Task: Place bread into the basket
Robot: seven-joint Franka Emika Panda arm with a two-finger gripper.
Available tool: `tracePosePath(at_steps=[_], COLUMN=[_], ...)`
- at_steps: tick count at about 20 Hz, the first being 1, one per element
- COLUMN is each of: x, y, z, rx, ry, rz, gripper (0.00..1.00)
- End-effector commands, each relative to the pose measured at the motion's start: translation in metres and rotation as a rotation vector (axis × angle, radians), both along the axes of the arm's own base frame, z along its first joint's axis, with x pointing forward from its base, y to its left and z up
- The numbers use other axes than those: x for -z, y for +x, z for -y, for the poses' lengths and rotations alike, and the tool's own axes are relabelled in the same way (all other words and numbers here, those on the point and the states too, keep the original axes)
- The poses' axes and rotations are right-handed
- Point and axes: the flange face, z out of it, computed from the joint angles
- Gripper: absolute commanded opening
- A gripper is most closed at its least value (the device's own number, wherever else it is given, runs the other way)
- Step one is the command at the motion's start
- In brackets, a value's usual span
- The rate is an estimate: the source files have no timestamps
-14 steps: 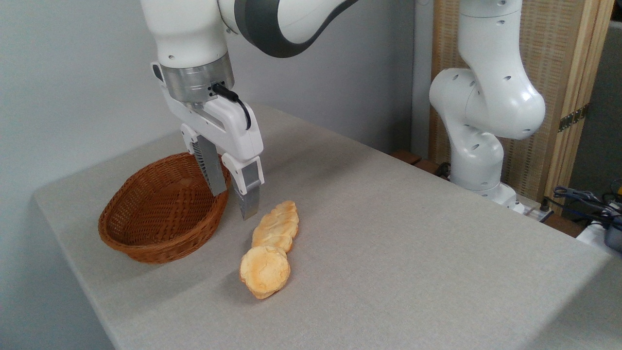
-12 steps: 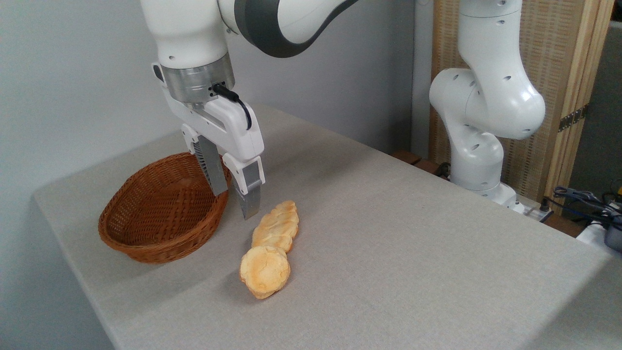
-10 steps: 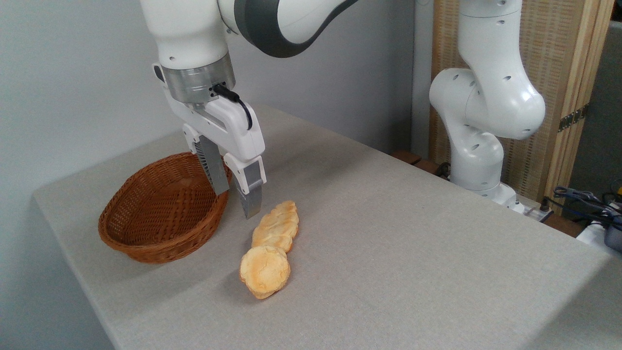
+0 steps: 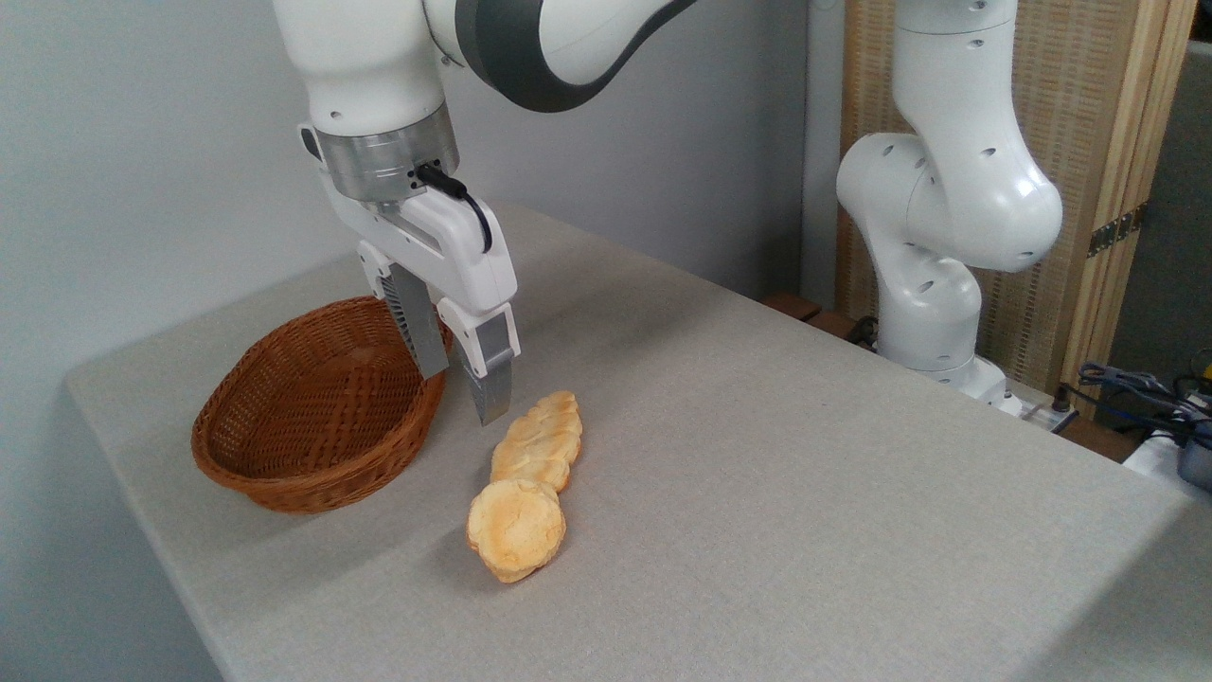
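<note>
The bread (image 4: 516, 528), a small round golden bun with a paler cracked top, lies on the grey table near the front. The basket (image 4: 317, 407), reddish-brown woven wicker, sits to its upper left with nothing inside. My gripper (image 4: 462, 393) hangs above the table at the basket's right rim, behind and above the bun. Its two grey fingers (image 4: 490, 379) point down with a gap between them, and nothing is held.
A longer ridged pastry (image 4: 540, 440) lies just behind the bun, touching it, right below my fingers. The arm's white base (image 4: 933, 237) stands at the table's far right edge. Cables (image 4: 1146, 393) lie off the table at right.
The gripper has hardly moved. The bun, pastry and basket have not moved.
</note>
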Motion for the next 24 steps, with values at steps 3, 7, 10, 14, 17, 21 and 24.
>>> tracePosePath(at_steps=[3, 7, 10, 14, 17, 21, 24], x=[-0.007, -0.023, -0.023, -0.019, -0.018, -0.013, -0.013], y=[-0.003, 0.002, 0.003, 0.005, 0.006, 0.009, 0.009], z=[0.0, -0.004, -0.007, -0.008, -0.008, -0.008, -0.008], rx=[0.018, 0.014, 0.017, 0.015, 0.014, 0.011, 0.009], ry=[-0.019, -0.019, -0.014, -0.016, -0.018, -0.021, -0.022], rz=[-0.011, 0.03, 0.038, 0.031, 0.035, 0.034, 0.034], gripper=[1.0, 1.0, 1.0, 1.0, 1.0, 1.0, 1.0])
